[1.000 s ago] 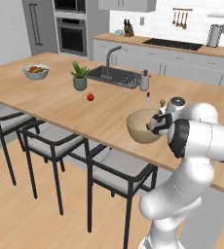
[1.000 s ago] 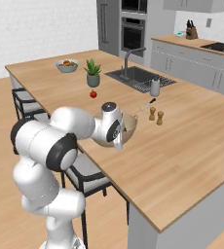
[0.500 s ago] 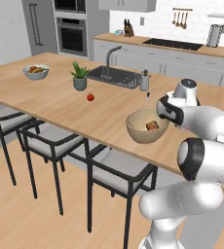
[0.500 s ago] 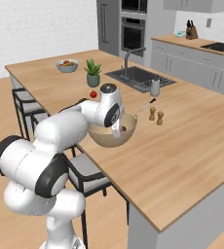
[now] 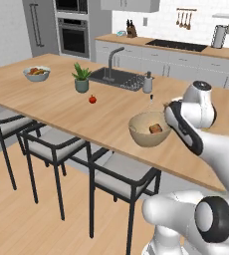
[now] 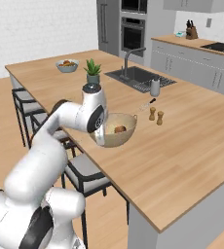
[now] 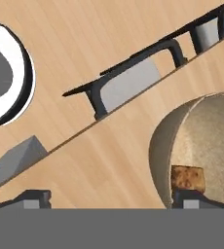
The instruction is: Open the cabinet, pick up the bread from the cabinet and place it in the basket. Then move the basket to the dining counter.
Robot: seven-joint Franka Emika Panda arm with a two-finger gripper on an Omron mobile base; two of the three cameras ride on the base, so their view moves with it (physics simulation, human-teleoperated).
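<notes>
1 basket (image 5: 147, 130) is recorded standing on the table (image 5: 57, 102), near the front edge, above a stool (image 5: 121, 174). 1 bread (image 5: 156, 129) is seen lying inside the basket, toward the side nearest the tool (image 7: 113, 200). In the hand view the bread (image 7: 187, 178) is shown against the basket's (image 7: 201, 141) speckled inner wall, close to the rim.

The tool's jaws are spread wide and nothing is held between them. In the hand view 1 fingertip (image 7: 33, 198) is placed outside the basket over the bare table (image 7: 109, 160), and the other at the basket's rim just below the bread. Whether that fingertip touches the rim cannot be told.

In the right base view the arm is seen bent over the table edge, with the hand beside the basket (image 6: 115, 131) on its near side, and the bread (image 6: 120, 129) is visible within.

Also listed on the table:
- 1 sink (image 5: 117, 78) with faucet (image 5: 115, 57), set into the top
- 1 potted plant (image 5: 81, 77)
- 1 fruit bowl (image 5: 37, 73), well apart from the basket
- 1 small red fruit (image 5: 92, 99), between plant and basket
- 2 small shakers (image 6: 156, 115), just beyond the basket
- 1 soap dispenser (image 5: 148, 83), beside the sink

3 stools are ranged along the near side of the table.
</notes>
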